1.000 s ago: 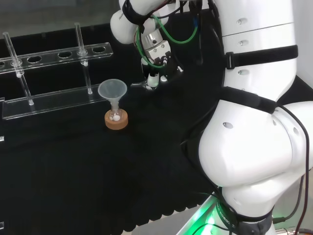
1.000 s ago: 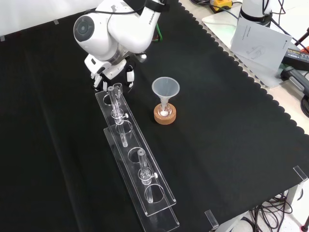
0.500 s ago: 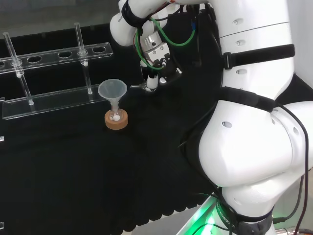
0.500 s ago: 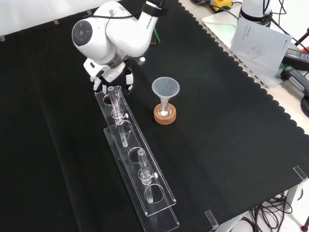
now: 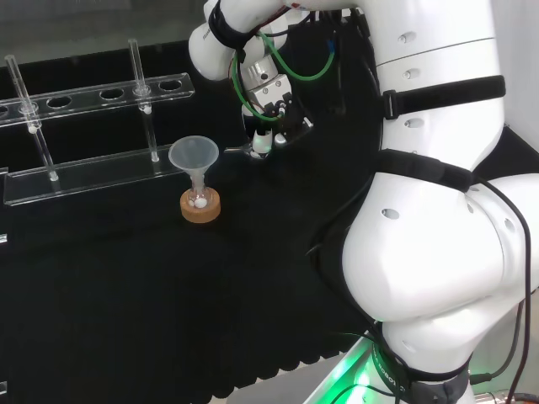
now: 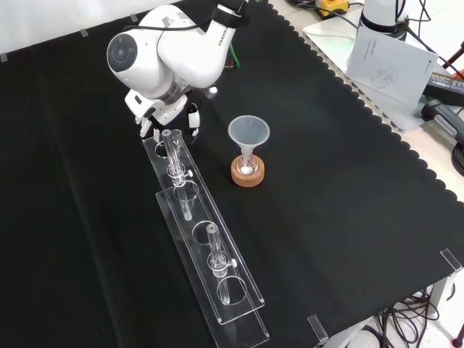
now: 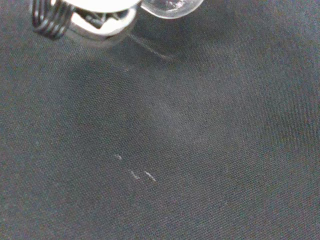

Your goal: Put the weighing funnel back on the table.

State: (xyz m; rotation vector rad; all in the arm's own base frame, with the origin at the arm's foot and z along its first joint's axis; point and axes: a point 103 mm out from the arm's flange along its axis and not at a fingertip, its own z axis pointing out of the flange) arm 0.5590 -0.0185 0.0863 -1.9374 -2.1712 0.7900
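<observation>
In the head view the hand hangs low over the black cloth, just right of the big funnel. Its fingers are curled on a small clear piece, the weighing funnel, whose short stem points left toward the big funnel. In the wrist view the weighing funnel shows as a rounded clear shape beside a blurred white part of the hand, close above the cloth. In the front view the hand sits under the arm's white link, at the far end of the rack. Whether the piece touches the cloth is unclear.
The big funnel stands in a small flask on a cork ring. A long clear tube rack with upright tubes lies left of it in the front view, close beside the hand. Papers and cables lie off the cloth at the front view's upper right.
The hand with the weighing funnel has sunk slightly toward the cloth and shifted a little; the arm's links have turned a bit. The funnel and rack have not moved.
</observation>
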